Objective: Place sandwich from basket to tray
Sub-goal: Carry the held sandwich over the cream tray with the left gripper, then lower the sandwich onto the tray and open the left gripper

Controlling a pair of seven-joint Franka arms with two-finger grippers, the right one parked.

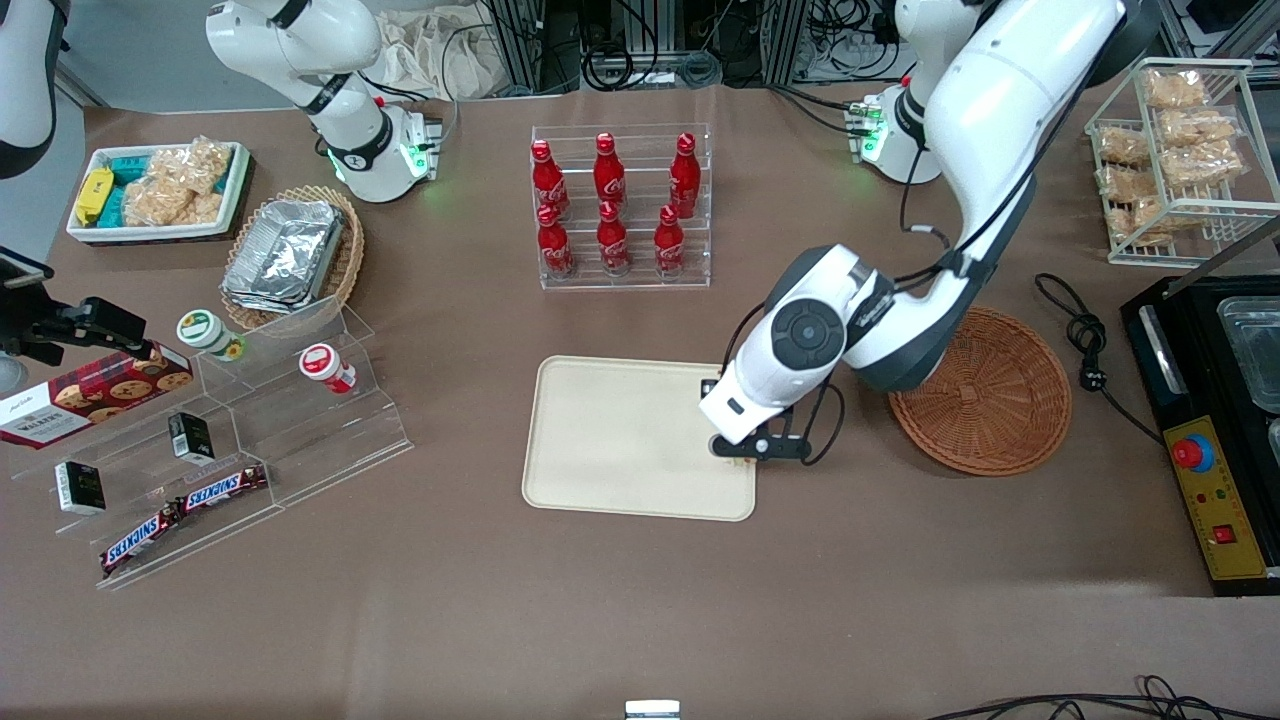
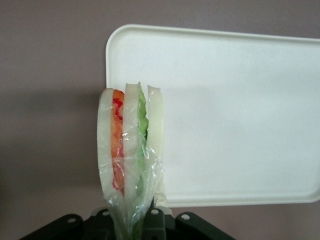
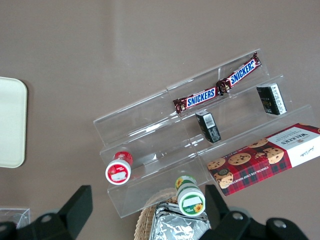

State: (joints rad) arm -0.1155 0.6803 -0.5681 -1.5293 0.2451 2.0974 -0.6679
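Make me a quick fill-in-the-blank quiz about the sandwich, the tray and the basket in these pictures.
1. The gripper is shut on the ____.
2. The sandwich, wrapped in clear film, hangs over the edge of the cream ____.
3. No food shows in the round reddish-brown basket, which lies toward the ____ arm's end of the table from the tray.

Missing words: sandwich; tray; working

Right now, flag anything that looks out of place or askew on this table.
Nothing stands out. The gripper hangs over the tray's edge nearest the empty basket, jaws shut on the wrapped sandwich, which is intact. Bottles upright in their rack.
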